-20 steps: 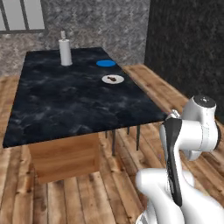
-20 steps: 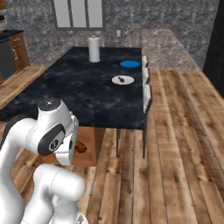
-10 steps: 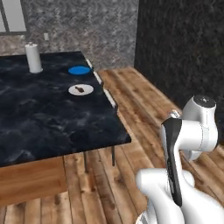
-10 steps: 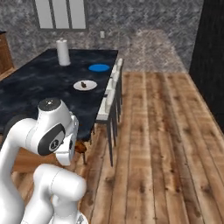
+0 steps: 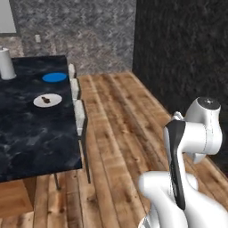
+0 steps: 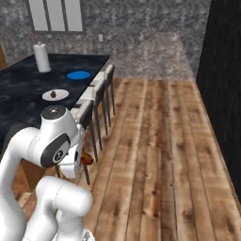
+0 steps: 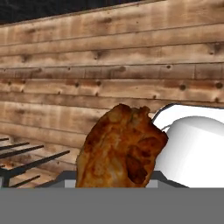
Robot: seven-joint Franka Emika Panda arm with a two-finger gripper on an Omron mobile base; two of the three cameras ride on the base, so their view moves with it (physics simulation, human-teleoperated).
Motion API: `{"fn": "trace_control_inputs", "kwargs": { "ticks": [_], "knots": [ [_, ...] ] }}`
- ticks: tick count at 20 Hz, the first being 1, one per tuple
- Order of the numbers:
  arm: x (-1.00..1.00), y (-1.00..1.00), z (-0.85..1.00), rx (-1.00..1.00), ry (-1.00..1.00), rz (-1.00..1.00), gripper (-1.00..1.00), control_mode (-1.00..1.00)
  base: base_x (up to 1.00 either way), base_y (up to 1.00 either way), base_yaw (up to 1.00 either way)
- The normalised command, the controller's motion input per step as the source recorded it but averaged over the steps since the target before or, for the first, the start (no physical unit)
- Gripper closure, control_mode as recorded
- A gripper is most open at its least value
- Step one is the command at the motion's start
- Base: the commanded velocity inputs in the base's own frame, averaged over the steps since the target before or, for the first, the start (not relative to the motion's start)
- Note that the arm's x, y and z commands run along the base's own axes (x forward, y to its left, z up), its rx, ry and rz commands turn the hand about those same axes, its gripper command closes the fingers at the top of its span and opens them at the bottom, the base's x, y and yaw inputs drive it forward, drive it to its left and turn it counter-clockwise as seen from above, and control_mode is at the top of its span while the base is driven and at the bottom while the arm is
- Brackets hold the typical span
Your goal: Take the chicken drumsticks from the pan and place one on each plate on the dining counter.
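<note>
At the left of the left base view, the counter (image 5: 31, 138) carries a white plate (image 5: 55, 102) with a drumstick (image 5: 45, 99), the blue plate (image 5: 54, 77) just above. In the hand view's lower middle, the end effector (image 7: 114, 186) grips a second drumstick (image 7: 120, 148).

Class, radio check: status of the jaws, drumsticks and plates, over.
Jaws shut on second drumstick. First drumstick on white plate. Blue plate bare. Stools line the dining counter edge.
</note>
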Motion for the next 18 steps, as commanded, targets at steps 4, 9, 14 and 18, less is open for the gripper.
{"fn": "trace_control_inputs", "kwargs": {
  "ticks": [4,9,14,18],
  "knots": [
    [0.00,0.00,0.00,0.00,0.00,0.00,1.00,1.00,0.70,-0.93,0.24],
    [0.00,0.00,0.00,0.00,0.00,0.00,1.00,1.00,0.79,-0.75,0.25],
    [0.00,0.00,0.00,0.00,0.00,0.00,1.00,1.00,0.82,-0.58,0.31],
    [0.00,0.00,0.00,0.00,0.00,0.00,1.00,1.00,0.83,-0.47,0.33]
  ]
}}
